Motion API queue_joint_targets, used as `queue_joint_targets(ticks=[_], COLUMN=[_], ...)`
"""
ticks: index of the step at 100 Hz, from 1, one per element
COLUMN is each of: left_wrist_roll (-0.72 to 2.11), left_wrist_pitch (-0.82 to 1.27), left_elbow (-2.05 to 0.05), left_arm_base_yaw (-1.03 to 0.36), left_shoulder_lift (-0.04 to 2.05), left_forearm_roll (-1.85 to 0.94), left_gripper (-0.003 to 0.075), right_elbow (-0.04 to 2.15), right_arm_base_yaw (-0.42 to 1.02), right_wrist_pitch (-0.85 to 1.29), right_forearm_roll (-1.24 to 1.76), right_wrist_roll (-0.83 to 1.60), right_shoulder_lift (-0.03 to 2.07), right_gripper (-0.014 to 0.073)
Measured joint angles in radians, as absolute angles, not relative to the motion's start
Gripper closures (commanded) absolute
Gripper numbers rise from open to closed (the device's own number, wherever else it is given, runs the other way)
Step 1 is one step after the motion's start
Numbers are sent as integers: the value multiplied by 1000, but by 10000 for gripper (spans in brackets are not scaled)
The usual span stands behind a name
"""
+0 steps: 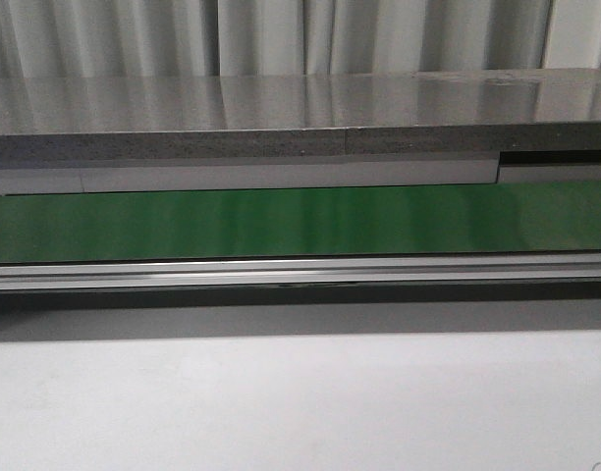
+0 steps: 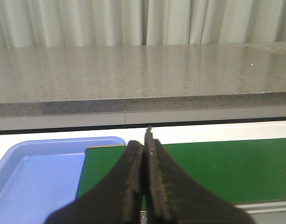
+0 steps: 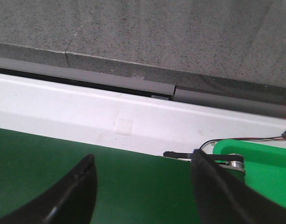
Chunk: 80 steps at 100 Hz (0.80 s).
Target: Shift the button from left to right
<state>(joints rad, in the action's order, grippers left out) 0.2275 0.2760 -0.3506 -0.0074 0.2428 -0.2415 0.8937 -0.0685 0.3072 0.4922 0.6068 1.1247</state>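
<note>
The left pincer (image 2: 144,177) fills the near edge of the left wrist view, its two dark fingers pressed together with nothing between them. Beyond its tips lies the green conveyor belt (image 2: 218,168), and just beside the belt's end sits a light blue tray (image 2: 35,172) with a raised rim, showing only bare blue floor where it can be seen.

In the right wrist view the right pincer (image 3: 143,186) stands wide apart, one dark finger (image 3: 73,191) on each side, with green belt showing in the gap. Past one finger a bright green tray (image 3: 269,172) lies at the belt's end, with a small metal roller (image 3: 234,163) and thin wires (image 3: 255,139) at its edge. A white ledge (image 3: 87,116) runs along the belt, and behind it a grey speckled desk (image 3: 157,32).

The front view shows the belt (image 1: 300,224) crossing the whole width, a silver rail (image 1: 300,273) along its near side, and pale curtains (image 1: 281,34) behind. The button appears in none of the three views, so I cannot tell where it is.
</note>
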Motion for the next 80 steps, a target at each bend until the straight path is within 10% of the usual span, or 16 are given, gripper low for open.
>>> queue_joint_targets(ticks=[80], left_wrist_roll=[228], left_wrist_pitch=[276], left_elbow=[-351], left_arm_base_yaw=[-7], left_shoulder_lift=[243], left_forearm_roll=[-242], left_gripper=[740], right_elbow=[415], right_arm_base_yaw=[-2], right_wrist_pitch=[332], right_forearm_roll=[574], right_wrist_roll=[607], right_shoulder_lift=[386], right_gripper=[146])
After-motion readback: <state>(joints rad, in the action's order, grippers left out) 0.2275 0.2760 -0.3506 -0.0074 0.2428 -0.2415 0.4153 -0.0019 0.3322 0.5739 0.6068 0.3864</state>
